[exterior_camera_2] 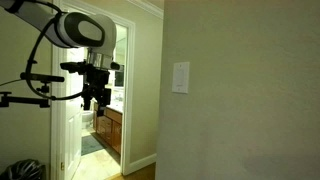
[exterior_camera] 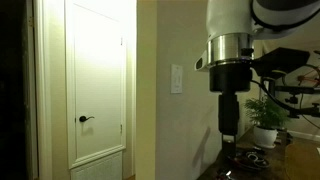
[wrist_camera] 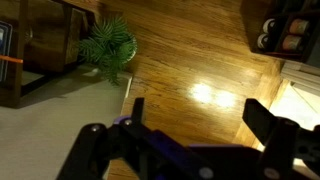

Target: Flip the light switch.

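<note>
The light switch (exterior_camera: 177,78) is a small white upright plate on the beige wall, seen in both exterior views (exterior_camera_2: 180,77). My gripper (exterior_camera: 228,128) hangs pointing down, to the right of the switch and lower than it in an exterior view. In an exterior view (exterior_camera_2: 95,100) it is well left of the switch, apart from the wall. In the wrist view the two dark fingers (wrist_camera: 200,110) are spread wide with only wooden floor between them. The gripper is open and empty.
A white door (exterior_camera: 97,80) with a black lever handle (exterior_camera: 85,119) stands left of the switch. A potted green plant (exterior_camera: 266,112) stands on the floor, also in the wrist view (wrist_camera: 108,45). A doorway (exterior_camera_2: 110,100) opens onto a lit room. Camera arms (exterior_camera_2: 30,85) stick out on the left.
</note>
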Motion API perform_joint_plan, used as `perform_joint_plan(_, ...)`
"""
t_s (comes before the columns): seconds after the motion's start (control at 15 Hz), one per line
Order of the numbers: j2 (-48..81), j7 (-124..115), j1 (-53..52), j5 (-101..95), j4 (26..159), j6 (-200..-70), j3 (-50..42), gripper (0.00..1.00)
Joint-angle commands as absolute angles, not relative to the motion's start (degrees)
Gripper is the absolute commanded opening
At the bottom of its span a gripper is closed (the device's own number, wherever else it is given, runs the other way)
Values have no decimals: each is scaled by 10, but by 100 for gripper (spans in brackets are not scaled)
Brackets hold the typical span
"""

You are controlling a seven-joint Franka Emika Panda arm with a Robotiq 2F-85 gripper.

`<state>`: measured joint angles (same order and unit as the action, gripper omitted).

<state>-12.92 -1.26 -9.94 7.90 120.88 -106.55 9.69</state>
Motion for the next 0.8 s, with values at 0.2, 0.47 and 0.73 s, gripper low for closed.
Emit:
perform_joint_plan(0.2, -129, -13, -99, 79, 1207, -1064, 97, 100)
perform_joint_plan(0.47, -127, -15, -96, 77, 1209, -1069, 96, 100)
perform_joint_plan(0.73, -120, -15, -82, 57, 1216, -1095, 85, 100)
